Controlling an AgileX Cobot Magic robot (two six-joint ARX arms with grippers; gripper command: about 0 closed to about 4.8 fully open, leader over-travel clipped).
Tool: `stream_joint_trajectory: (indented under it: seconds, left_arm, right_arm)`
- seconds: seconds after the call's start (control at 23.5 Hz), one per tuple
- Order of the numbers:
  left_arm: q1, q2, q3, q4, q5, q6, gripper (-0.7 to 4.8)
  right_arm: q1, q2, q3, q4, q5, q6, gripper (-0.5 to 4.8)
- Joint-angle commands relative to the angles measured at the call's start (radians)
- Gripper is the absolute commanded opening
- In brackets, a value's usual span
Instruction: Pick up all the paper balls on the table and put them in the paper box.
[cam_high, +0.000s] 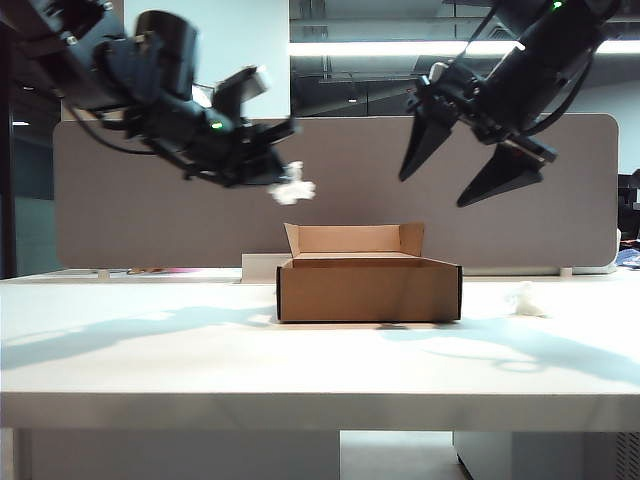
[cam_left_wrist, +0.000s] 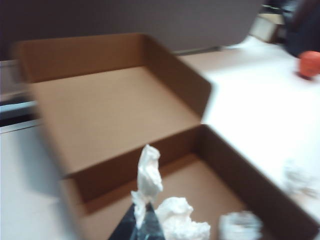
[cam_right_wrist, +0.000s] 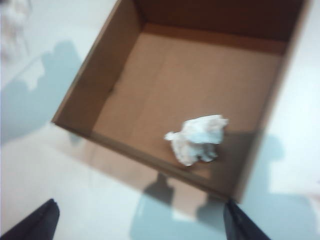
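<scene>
My left gripper (cam_high: 283, 168) hangs high above the left end of the paper box (cam_high: 368, 288), shut on a white paper ball (cam_high: 293, 189). In the left wrist view that held ball (cam_left_wrist: 150, 175) sticks out past the closed fingertips of the left gripper (cam_left_wrist: 142, 219), over the box's open inside (cam_left_wrist: 115, 115). A second paper ball (cam_right_wrist: 197, 138) lies on the box floor (cam_right_wrist: 200, 75). A third paper ball (cam_high: 527, 300) rests on the table (cam_high: 150, 340), right of the box. My right gripper (cam_high: 470, 172) hovers open and empty above the box's right side; in its wrist view the right gripper (cam_right_wrist: 139, 212) is over the table beside the box.
A grey divider panel (cam_high: 150, 200) runs behind the table. The box's rear flap (cam_high: 352, 238) stands up with folded side tabs. An orange object (cam_left_wrist: 310, 64) sits far off on the table. The thick front edge of the table (cam_high: 320, 412) is nearest the camera.
</scene>
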Motion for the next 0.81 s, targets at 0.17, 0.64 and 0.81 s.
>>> stream_joint_trajectory:
  seconds: [0.17, 0.64, 0.81]
  left_arm:
    - [-0.079, 0.08, 0.013, 0.048, -0.065, 0.097, 0.51]
    - [-0.088, 0.097, 0.042, 0.018, -0.084, 0.062, 3.83]
    - [-0.089, 0.043, 0.042, -0.024, -0.083, 0.063, 3.83]
  right_arm:
    - [-0.121, -0.033, 0.006, -0.051, 0.02, -0.003, 4.71]
    - [-0.245, -0.019, 0.002, -0.065, 0.094, -0.003, 4.71]
    - [-0.244, 0.013, 0.002, -0.029, 0.111, -0.003, 4.72]
